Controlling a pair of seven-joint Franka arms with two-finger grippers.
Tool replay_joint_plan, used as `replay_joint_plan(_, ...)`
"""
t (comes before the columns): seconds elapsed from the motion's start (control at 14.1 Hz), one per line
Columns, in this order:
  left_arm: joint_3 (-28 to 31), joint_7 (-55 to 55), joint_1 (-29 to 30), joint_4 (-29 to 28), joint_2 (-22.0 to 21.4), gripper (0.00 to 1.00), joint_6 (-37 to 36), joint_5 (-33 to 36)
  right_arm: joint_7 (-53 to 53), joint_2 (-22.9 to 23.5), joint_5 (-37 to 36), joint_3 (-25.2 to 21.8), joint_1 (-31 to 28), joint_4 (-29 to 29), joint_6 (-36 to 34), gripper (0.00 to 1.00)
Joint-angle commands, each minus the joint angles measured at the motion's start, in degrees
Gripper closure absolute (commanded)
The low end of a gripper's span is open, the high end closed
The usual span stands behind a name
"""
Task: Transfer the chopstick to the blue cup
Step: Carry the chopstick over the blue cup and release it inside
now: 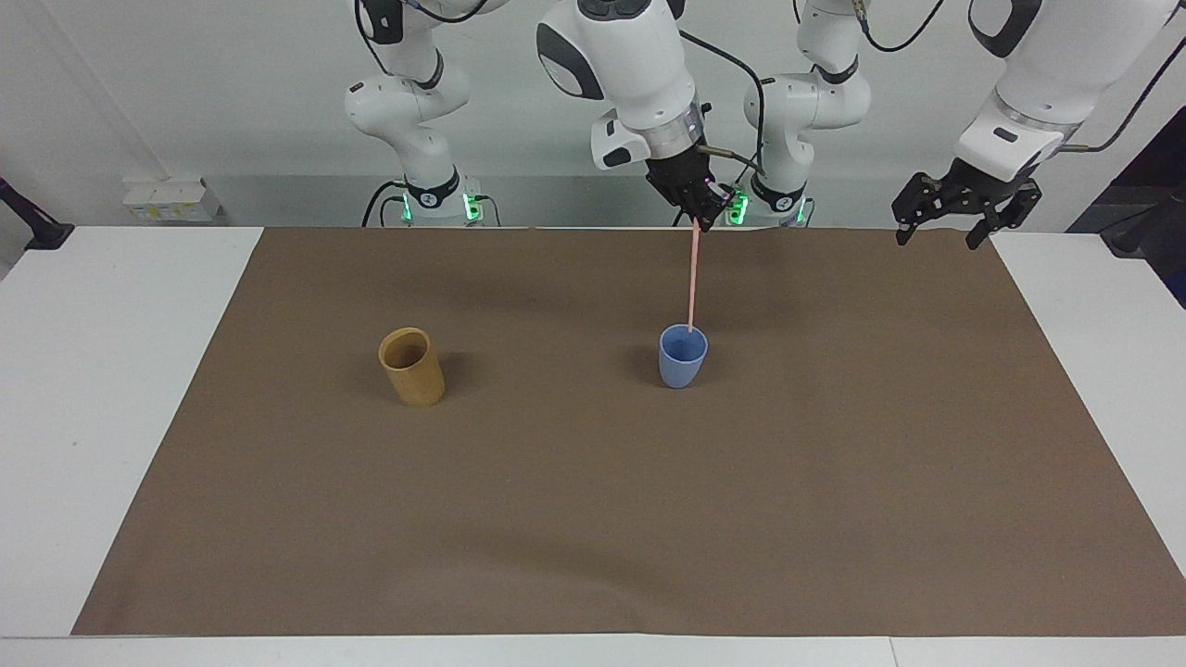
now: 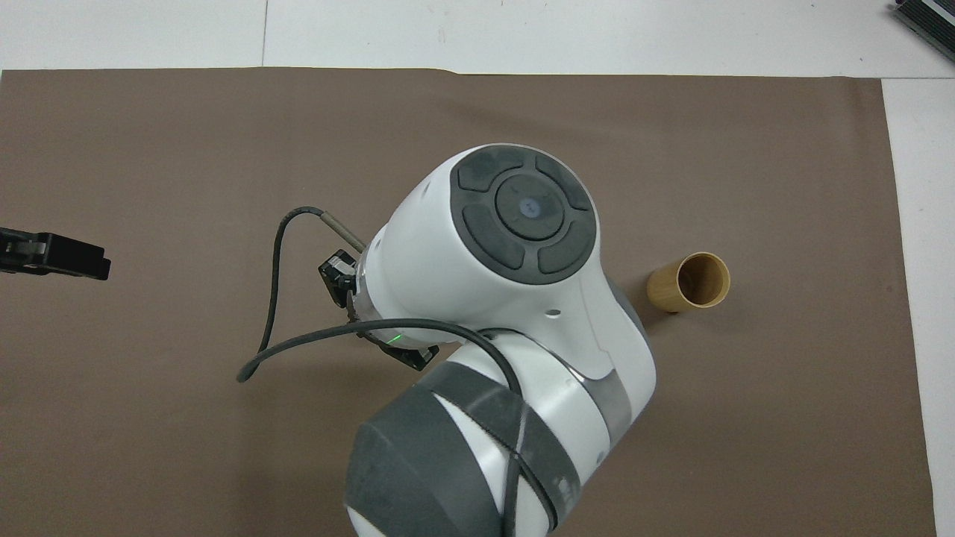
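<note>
While the right tool point(image 1: 701, 214) pinches the chopstick point(image 1: 692, 278) upright, tip at the blue cup point(image 1: 683, 357) rim | lower straight, release once the tip is well inside | left tool point(image 1: 964, 208) waits wide over the counter's edge.
</note>
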Motion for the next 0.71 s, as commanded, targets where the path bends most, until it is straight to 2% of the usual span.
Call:
replay_joint_plan(0.0,-0.4,0.8,0.6,0.6,-0.3,0.00,-0.8,0.7,-0.1,0.7,-1.7,0.5,-0.1,-2.5,3.0,1.00)
replay_joint_plan(0.35,-0.4,0.8,0.6,0.6,-0.3,0.00,-0.8,0.7,-2.9,1.4,-1.6,0.5,-0.4,-7.4,9.6,1.00)
replay_joint_plan(0.64,-0.4,0.8,0.6,0.6,-0.3,0.00,-0.8,0.7,-3.4,3.4,-1.6,0.5,-0.2,-9.1,12.0,1.00)
